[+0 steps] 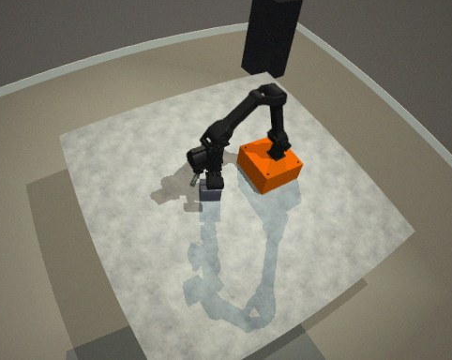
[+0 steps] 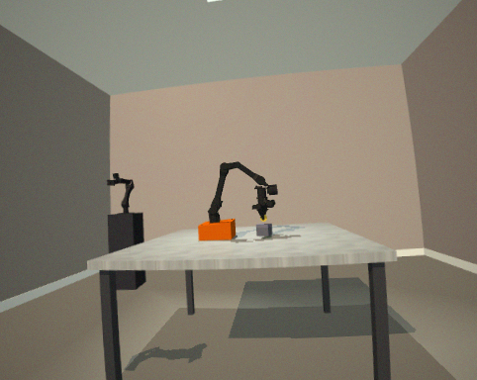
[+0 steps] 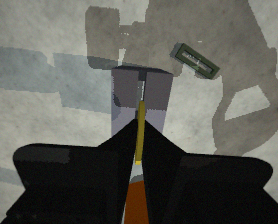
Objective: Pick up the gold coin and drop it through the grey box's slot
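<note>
My gripper (image 1: 215, 183) (image 2: 263, 216) (image 3: 138, 124) is shut on the gold coin (image 2: 264, 219) (image 3: 141, 134), which stands on edge between the fingertips. In the exterior view the coin is a little above the grey box (image 1: 210, 195) (image 2: 263, 231) (image 3: 125, 90). In the wrist view the coin overlaps the near part of the lid slot (image 3: 142, 86) and runs nearly along it; the fingers hide the box's near part. The dark-green holder (image 1: 194, 180) (image 3: 200, 57) is empty and sits on the table beside the box, turned at an angle to it.
The orange base block (image 1: 263, 163) (image 2: 217, 230) of my arm stands near the box. The pale table (image 1: 155, 266) (image 2: 242, 262) carries all of these. A dark pedestal (image 1: 272, 32) (image 2: 126, 232) with another arm stands beyond the table edge.
</note>
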{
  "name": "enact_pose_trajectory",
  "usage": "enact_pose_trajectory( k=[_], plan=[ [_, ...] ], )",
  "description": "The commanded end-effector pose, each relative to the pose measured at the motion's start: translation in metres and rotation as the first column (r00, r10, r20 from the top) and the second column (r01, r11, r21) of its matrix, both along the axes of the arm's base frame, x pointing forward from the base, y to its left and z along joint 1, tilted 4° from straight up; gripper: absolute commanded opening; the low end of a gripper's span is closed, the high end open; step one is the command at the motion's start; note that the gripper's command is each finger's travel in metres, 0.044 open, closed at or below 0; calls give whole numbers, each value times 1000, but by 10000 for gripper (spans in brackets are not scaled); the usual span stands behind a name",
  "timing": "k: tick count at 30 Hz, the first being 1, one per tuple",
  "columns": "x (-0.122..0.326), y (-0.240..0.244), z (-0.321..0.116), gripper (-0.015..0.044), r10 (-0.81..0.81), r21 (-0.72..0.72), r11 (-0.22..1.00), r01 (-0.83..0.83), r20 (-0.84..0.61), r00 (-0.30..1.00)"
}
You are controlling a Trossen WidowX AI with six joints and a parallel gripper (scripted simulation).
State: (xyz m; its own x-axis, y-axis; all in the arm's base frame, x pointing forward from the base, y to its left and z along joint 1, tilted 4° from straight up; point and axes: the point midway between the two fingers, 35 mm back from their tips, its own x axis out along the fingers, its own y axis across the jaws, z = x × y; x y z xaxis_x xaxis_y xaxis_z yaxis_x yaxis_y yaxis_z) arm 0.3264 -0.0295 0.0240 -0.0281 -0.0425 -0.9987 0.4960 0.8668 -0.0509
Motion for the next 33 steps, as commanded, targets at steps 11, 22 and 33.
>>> enact_pose_trajectory(
  k=[11,22,33],
  plan=[
    [-1,0,-8,0,-7,0,1000,7,-4,1000],
    [-2,0,-13,0,-3,1,1000,3,-4,1000],
    [-1,-1,-13,157,-3,0,1000,3,0,1000]
  ],
)
